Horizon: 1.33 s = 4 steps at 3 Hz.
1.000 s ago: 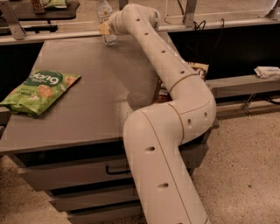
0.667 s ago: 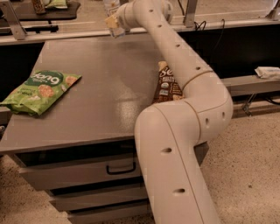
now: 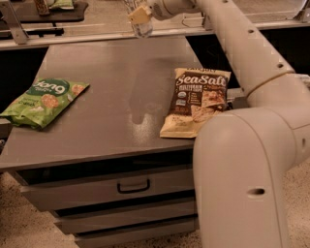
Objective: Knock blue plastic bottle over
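The blue plastic bottle (image 3: 142, 29) is a clear, faintly bluish bottle at the far edge of the grey table (image 3: 106, 97). Only its lower part shows; its top is cut off by the picture's upper edge and by the gripper. It looks upright. My gripper (image 3: 140, 13) is at the top of the view, right against the bottle's middle, at the end of the long white arm (image 3: 242, 43) that reaches across the table's right side. The gripper holds the bottle.
A green snack bag (image 3: 43, 101) lies at the table's left edge. A brown and cream "Sea Salt" snack bag (image 3: 196, 101) lies at the right, next to my arm. Drawers (image 3: 131, 186) sit below the tabletop. A rail and shelf (image 3: 43, 34) run behind the table.
The arm has swung further back and right, uncovering the brown snack bag. The gripper stays at the bottle by the table's far edge, now nearer the top of the view.
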### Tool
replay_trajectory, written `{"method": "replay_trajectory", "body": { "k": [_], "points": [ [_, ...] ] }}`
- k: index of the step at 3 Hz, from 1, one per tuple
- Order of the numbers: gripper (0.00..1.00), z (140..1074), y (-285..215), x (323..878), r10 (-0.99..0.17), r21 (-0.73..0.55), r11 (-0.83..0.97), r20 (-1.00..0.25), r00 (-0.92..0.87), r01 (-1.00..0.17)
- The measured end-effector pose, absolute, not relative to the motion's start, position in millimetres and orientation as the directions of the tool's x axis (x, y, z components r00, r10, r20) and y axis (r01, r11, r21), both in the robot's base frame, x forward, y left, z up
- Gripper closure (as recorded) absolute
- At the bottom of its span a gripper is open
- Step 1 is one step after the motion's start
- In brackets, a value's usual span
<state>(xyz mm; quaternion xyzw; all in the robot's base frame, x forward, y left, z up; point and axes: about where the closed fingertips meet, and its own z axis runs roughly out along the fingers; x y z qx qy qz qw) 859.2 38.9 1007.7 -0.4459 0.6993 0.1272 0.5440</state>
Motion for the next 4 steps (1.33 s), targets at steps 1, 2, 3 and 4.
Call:
{"method": "replay_trajectory", "body": {
  "k": [1,2,3,4],
  "points": [
    [1.0,1006,33,821,-0.582,-0.354,0.419,-0.812,0.052,-0.836],
    [1.0,985,33,796,-0.685,-0.371,0.264,-0.722,0.098,-0.89],
    [1.0,949,34,772,-0.79,-0.338,0.094,-0.598,0.137,-0.936],
    [1.0,913,33,747,-0.864,-0.259,-0.07,-0.466,0.189,-0.963]
  ]
}}
